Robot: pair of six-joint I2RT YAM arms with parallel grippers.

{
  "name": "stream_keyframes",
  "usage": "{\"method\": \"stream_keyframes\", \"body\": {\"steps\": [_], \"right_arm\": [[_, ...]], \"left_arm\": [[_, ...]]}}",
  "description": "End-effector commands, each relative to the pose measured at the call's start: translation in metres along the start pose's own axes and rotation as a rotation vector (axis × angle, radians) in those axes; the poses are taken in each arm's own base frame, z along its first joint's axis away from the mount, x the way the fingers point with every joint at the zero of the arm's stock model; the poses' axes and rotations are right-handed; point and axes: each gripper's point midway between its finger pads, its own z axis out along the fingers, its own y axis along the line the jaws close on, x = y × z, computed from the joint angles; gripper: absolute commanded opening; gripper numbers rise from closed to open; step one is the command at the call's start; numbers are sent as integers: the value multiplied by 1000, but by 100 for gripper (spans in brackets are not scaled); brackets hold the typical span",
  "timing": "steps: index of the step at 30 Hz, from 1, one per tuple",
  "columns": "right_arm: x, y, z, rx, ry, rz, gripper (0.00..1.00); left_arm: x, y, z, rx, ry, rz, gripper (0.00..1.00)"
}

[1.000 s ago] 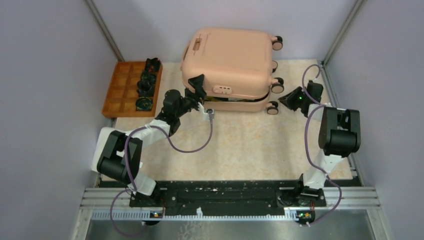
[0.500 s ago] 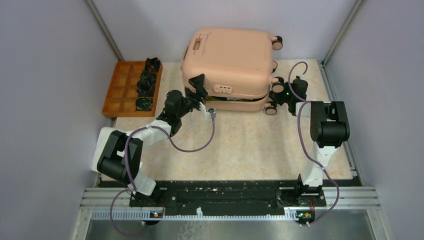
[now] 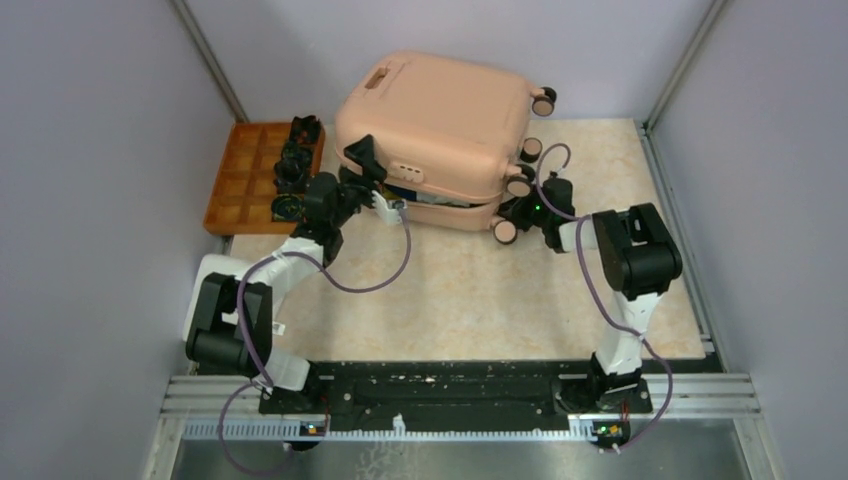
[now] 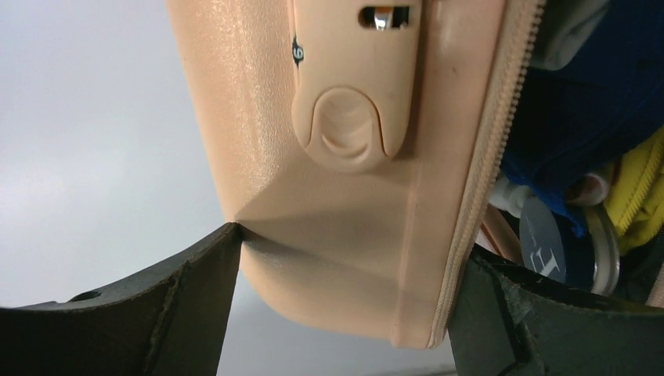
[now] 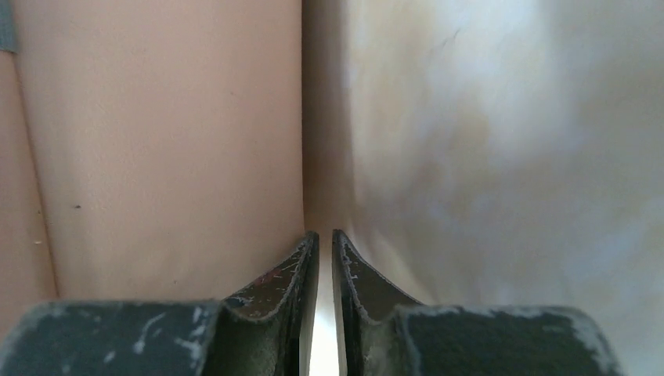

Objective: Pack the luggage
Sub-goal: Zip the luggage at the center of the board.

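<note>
Vs. 1 s ago, the luggage [image 3: 430, 125] is sitting further left and skewed clockwise in the top view. Its handle end is now angling twd. the orange tray [image 3: 240, 185]; before, it was lying square to the back wall. The R gripper [image 3: 518, 207], earlier close by on the right, is now pushing in at the wheel end, btwn. the two nearer wheels [image 3: 518, 186]. The L gripper [image 3: 360, 172] is riding left w/ the lid, same spot on the front rim. The lid is staying ajar.

The luggage is lying flat at the back-centre of the table [image 3: 480, 290], lid lifting a crack over the lower shell.

L wrist cam: the L gripper [image 4: 352, 243] is standing w/ jaws spread wide, straddling the lid's rim. One finger [image 4: 180, 305] is touching the outer shell, the other is reaching into the gap.

R wrist cam: the R gripper [image 5: 325, 235] is holding its fingers nearly together, w/ a thin slit, nothing in it, and the tips right by the shell.

The shell is showing as smooth matte peach-pink plastic w/ rounded corners and a moulded oval latch button [image 4: 348, 125]. Peach zipper teeth [image 4: 481, 164] are running along the rim. Blue cloth [image 4: 564, 110] and a yellow zippered item [image 4: 638, 188] are peeking out inside. The fingers are looking dark, scuffed and wedge-shaped. The table is showing beige, marbled. The tray is holding black round parts [image 3: 288, 170] in its right-hand square compartments.
</note>
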Motion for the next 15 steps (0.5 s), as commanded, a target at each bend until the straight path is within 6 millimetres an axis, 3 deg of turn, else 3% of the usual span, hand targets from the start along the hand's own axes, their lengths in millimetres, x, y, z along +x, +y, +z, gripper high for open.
{"method": "stream_keyframes", "body": {"steps": [1,3,6,10,13,14,15], "right_arm": [[33,98,-50,-296,181,-158,20],[-1,75,-63,-190,98,-266,35],[-41,68,-90,-191,-29,-513,51],[-47,69,-104,-252,-68,-910,73],[-58,46,-89,-155,19,-1058,74],[-53,29,-82,-192,115,-1139,70],[-48,26,-82,-214,138,-1166,70]], "left_arm": [[3,-9,-10,19,21,-149,66],[-2,-16,-16,37,8,-161,66],[-9,-24,-22,54,-11,-167,66],[-9,-23,-22,54,-11,-186,66],[-7,-18,-20,52,-4,-198,65],[-6,-16,-19,45,-2,-199,65],[-5,-15,-19,43,-1,-198,65]]}}
